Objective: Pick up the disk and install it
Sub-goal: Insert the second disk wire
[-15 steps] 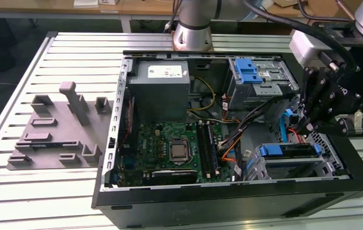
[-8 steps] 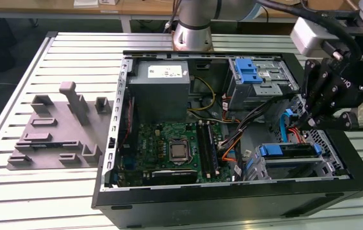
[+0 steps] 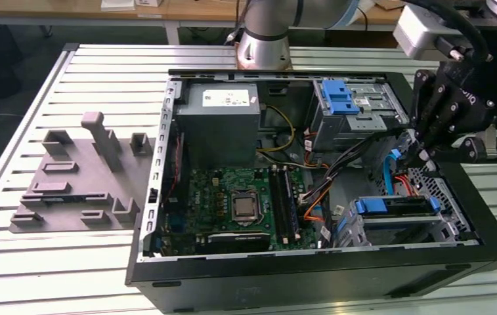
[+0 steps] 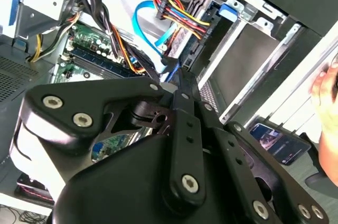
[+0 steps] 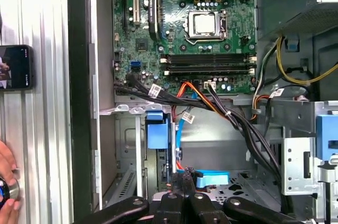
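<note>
Disk (image 3: 397, 209): I find it inside the computer case (image 3: 318, 279), in the lower drive bay at the case's corner nearest the arm's tool. It stands on edge, and its blue bracket (image 5: 158, 129) faces the case's open interior. Its visible long edge runs parallel to the case's near wall. By my judgement it sits in the bay rather than loose, but I cannot confirm that it is fully home.

The pincer (image 3: 419, 159) hangs over that same corner of the case, just above the disk and slightly toward the case's middle, so the disk lies below it. In both wrist views the fingers (image 5: 182, 180) are drawn together into one narrow bar. The pincer is clenched and the disk is not between its fingers. I cannot tell whether it nips anything thin.

Obstructions inside the case:
- A blue data cable (image 4: 150, 20) curls right beside the fingertips.
- A bundle of coloured power wires (image 4: 177, 15) lies beside the bay.
- The upper drive cage with its blue latch (image 3: 353, 105) stands further along the same side of the case.
- The motherboard (image 3: 230, 203) fills the case's middle, and the power supply (image 3: 222, 108) sits at its far wall.

Outside the case, on the table (image 3: 99, 79), a phone (image 5: 16, 66) lies close to the case wall. A person's hand (image 5: 6, 182) rests near the phone, and a grey fixture (image 3: 82, 177) stands well apart.
</note>
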`<state>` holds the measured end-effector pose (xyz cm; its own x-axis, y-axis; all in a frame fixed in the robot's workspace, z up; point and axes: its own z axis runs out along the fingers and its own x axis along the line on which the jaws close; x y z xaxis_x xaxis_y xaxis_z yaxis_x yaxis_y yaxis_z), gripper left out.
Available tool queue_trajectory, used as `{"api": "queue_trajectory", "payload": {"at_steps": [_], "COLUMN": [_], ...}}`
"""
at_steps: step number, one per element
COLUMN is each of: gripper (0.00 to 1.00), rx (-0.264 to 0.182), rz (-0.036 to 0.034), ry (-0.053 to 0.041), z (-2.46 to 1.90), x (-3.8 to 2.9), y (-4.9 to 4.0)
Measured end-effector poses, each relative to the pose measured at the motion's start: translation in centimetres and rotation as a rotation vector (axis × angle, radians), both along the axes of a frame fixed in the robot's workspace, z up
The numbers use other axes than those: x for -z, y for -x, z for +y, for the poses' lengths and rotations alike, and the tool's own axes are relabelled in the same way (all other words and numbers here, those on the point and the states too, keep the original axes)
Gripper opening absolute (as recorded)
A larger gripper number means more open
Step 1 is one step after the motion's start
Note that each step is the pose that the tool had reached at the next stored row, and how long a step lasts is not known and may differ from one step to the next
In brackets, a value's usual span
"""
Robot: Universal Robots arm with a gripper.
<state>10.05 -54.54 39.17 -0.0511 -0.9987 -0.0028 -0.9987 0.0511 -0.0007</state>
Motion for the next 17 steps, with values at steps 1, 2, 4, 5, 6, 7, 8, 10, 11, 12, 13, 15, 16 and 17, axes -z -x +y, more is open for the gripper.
{"api": "queue_trajectory", "payload": {"at_steps": [1,2,4,5,6,7,8,10,11,12,13,15,16,17], "gripper": [0.11,0.11,0.11,0.11,0.11,0.11,0.11,0.18,0.18,0.18,0.18,0.18,0.19,0.19], "rx": [0.000,0.000,0.000,0.000,0.000,0.000,0.000,0.000,0.000,0.000,0.000,0.000,0.000,0.000], "rz": [0.0000,0.0000,-0.0003,-0.0004,-0.0005,-0.0006,-0.0006,-0.0010,-0.0014,-0.0017,-0.0019,-0.0022,-0.0024,-0.0028], "ry": [0.0003,0.0003,0.0006,0.0006,0.0007,0.0008,0.0007,0.0009,0.0011,0.0016,0.0026,0.0067,0.0092,0.0117], "z": [0.08,0.17,0.38,0.46,0.53,0.65,0.74,0.95,1.03,1.12,1.23,1.44,1.53,1.58], "x": [-0.01,0.00,0.00,0.00,0.00,-0.01,0.00,0.00,0.00,0.00,0.01,0.05,0.08,0.12], "y": [0.05,0.11,0.18,0.21,0.23,0.25,0.27,0.32,0.35,0.36,0.36,0.37,0.36,0.36]}}
